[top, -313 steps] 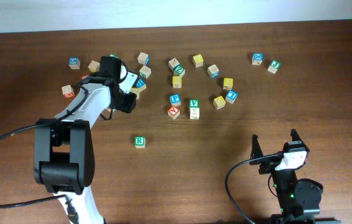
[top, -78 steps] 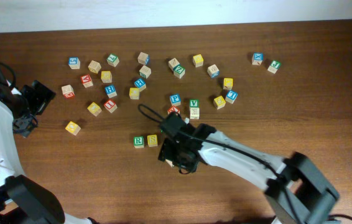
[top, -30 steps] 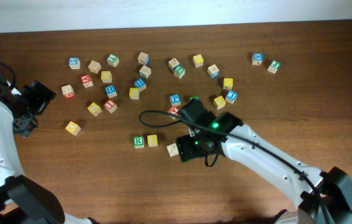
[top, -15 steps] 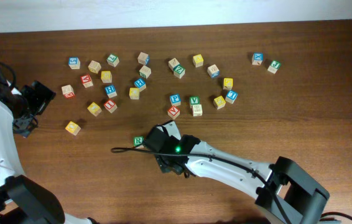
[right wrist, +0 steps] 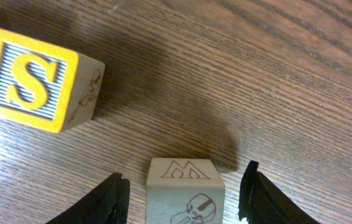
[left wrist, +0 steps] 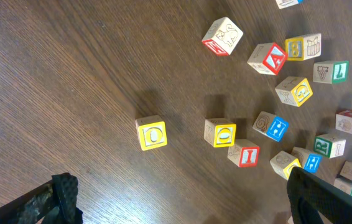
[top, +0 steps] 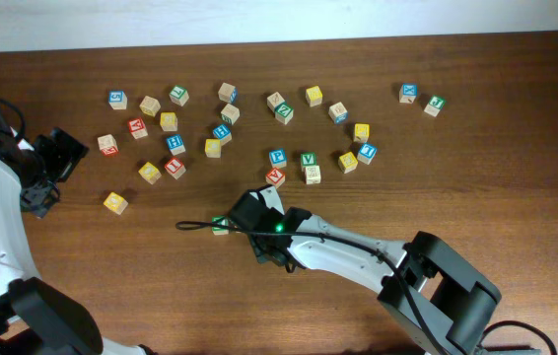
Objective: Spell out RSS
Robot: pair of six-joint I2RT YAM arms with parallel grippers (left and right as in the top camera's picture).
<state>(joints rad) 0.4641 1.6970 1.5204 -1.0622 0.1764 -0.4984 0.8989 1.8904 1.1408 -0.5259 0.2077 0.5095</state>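
Your right tool (right wrist: 184, 200) is released at the bottom of the wrist frame, one finger on each side of a wooden cube (right wrist: 185, 185), neither touching it. The yellow S cube (right wrist: 30, 81) sits apart at upper left. Overhead, the green R cube (top: 219, 224) peeks out beside the arm near the middle of the desk (top: 476, 177). Your left tool (top: 50, 170) hangs released at the left edge.

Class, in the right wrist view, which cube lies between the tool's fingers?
The bare wooden cube with line drawings, at bottom centre. The yellow S cube lies outside the fingers, up-left.
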